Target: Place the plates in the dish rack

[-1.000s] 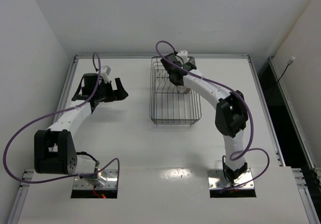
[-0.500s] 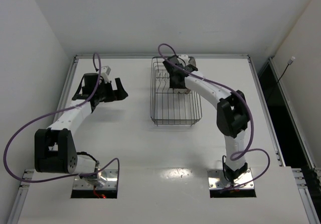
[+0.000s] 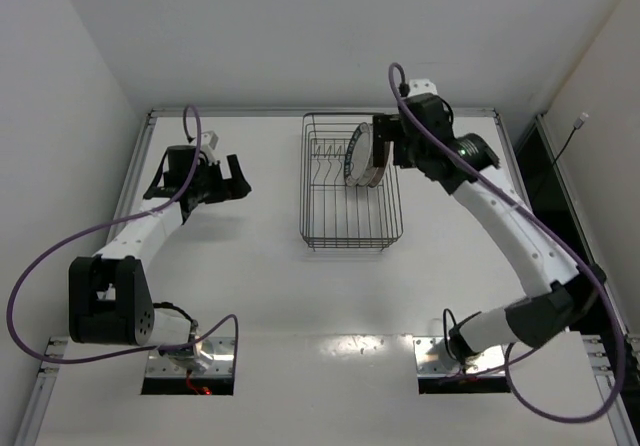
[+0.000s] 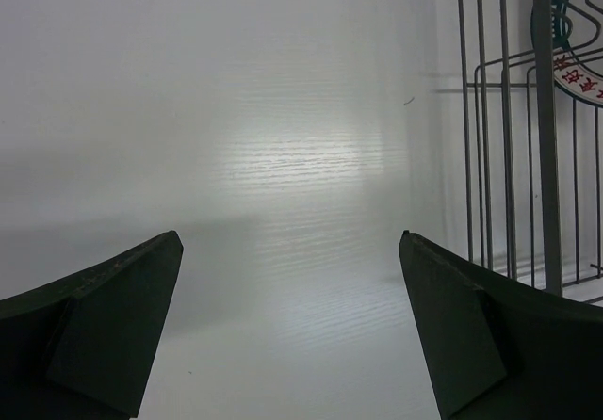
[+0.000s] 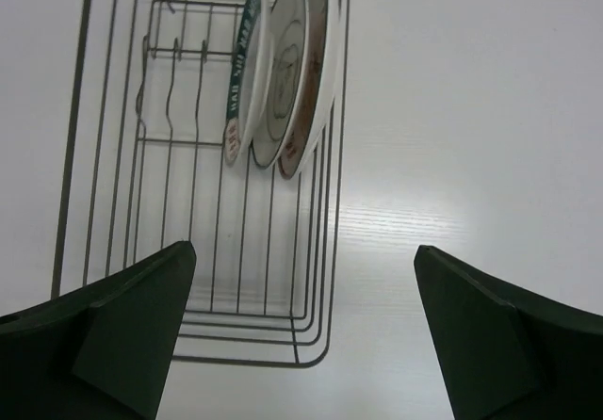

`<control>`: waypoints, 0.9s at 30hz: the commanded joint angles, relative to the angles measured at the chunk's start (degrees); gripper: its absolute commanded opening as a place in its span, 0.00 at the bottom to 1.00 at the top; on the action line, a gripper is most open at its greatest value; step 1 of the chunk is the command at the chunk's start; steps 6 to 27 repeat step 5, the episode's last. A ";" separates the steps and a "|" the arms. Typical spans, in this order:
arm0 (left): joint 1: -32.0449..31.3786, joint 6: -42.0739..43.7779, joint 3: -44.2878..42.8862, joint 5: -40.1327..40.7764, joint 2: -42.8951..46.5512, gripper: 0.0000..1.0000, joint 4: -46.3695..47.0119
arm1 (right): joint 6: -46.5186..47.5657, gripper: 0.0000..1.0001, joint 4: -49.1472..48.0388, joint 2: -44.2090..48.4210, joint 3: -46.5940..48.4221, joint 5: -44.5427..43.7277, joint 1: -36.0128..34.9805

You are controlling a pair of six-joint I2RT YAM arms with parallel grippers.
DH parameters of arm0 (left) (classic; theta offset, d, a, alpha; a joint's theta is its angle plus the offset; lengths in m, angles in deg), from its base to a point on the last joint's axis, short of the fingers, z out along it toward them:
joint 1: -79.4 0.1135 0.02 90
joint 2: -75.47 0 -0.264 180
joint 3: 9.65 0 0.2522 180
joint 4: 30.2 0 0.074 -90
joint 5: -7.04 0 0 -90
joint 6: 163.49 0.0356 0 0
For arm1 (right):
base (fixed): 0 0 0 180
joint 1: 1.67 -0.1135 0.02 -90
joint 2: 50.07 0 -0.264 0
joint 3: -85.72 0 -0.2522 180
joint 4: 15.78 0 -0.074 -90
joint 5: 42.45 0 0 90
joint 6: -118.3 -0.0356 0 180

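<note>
**Overhead view.** The dish rack [image 3: 352, 245] sits on the table [image 3: 250, 286] toward the far edge, between the two arms. Three plates [image 3: 358, 156] stand on edge in its far right part, close together. No other plate is visible on the table. The right gripper [image 3: 383, 146] is raised above the rack's right side, clear of the plates. The left gripper [image 3: 236, 176] is well apart from the rack, to its left, over bare table.

**Left wrist view.** The left gripper [image 4: 290, 241] has its fingers spread wide, with only table surface between them. It holds nothing. The rack wires [image 4: 509, 156] show at the right edge, with part of the teal-rimmed plate [image 4: 570, 20] behind them.

**Right wrist view.** The right gripper [image 5: 303, 250] also has its fingers spread wide and carries nothing. Beyond it, the teal-rimmed plate [image 5: 247, 53], the white plate [image 5: 285, 62] and the orange-red plate [image 5: 317, 62] stand side by side in the rack [image 5: 85, 156]. All three lean slightly.

**Step in hand.** Judged from the layout, the last plate is placed and released, so loading appears complete.

**Next move.** The right arm should draw back from the rack without brushing the leaning plates. Both arms can then move to a rest position.
</note>
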 commanded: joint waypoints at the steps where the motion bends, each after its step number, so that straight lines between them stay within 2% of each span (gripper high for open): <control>1: -0.30 0.70 -2.18 1.73 1.97 1.00 0.57 | 2.74 1.00 -0.27 7.48 -8.48 6.10 -0.12; 2: -0.30 0.70 -2.18 2.26 1.97 1.00 0.57 | 2.74 1.00 -0.97 9.79 -13.81 6.10 0.66; 5: -0.30 0.70 -2.18 2.26 1.97 1.00 0.57 | 2.13 1.00 -2.12 16.20 -20.97 0.84 1.99; 27: -0.30 0.70 -2.18 2.26 1.97 1.00 0.57 | 2.13 1.00 -2.12 16.20 -20.97 0.84 1.99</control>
